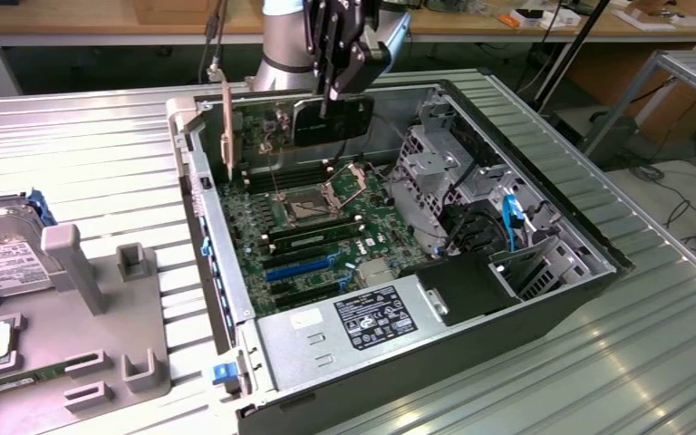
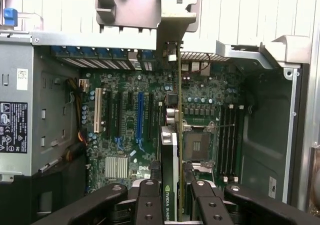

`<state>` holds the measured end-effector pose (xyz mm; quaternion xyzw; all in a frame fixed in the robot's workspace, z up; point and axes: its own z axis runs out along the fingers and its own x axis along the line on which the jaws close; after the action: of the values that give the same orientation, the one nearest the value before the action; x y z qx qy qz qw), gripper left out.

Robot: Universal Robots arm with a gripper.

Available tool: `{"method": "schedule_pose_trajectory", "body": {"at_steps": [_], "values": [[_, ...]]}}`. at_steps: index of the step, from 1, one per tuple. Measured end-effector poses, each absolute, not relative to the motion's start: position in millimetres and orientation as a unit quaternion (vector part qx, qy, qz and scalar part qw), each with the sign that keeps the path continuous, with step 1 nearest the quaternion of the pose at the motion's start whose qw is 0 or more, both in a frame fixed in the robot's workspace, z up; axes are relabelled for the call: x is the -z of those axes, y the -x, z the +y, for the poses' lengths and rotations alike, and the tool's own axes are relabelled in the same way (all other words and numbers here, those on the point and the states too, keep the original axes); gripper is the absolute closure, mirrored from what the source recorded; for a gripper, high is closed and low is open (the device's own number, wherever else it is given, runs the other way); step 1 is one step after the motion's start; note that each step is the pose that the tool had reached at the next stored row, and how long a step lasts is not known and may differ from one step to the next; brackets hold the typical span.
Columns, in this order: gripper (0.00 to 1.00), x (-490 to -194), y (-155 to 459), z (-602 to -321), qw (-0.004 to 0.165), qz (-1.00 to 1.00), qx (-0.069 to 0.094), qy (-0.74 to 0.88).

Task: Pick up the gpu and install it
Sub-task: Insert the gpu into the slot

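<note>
**GPU held on edge over the board, parallel to the slots but off to one side**

Your gripper [image 1: 333,89] has its jaws clamped on the gpu [image 1: 330,120], pinching the card across its thickness near the end away from the bracket. It is not seated. In the exterior view it hangs on edge above the motherboard [image 1: 251,222], inside the open computer case [image 1: 590,245]. How far it sits above the board I cannot tell.

Look at the wrist view for the line-up. The gpu [image 2: 170,155] shows edge-on between the two fingers [image 2: 150,202], with the gripper [image 2: 172,207] astride it. Its long axis runs straight away from the camera to the silver end bracket [image 2: 175,20], which reaches the case wall that carries the card openings. In the exterior view that end bracket [image 1: 225,127] hangs just inside the wall on the exterior view's left.

The axis looks parallel to the expansion slots, so I see no twist to correct. The offset is sideways. The card's edge lies between the blue slot [image 2: 140,117] and the CPU socket [image 2: 196,145], nearer the socket, rather than over the blue slot itself.
</note>
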<state>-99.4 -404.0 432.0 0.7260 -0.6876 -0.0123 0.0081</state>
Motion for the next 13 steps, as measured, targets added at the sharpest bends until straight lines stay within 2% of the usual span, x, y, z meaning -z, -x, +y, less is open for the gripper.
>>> {"method": "schedule_pose_trajectory", "body": {"at_steps": [13], "values": [[0.73,-418,99,-404,0.008,-0.688,0.012,-0.726]]}}
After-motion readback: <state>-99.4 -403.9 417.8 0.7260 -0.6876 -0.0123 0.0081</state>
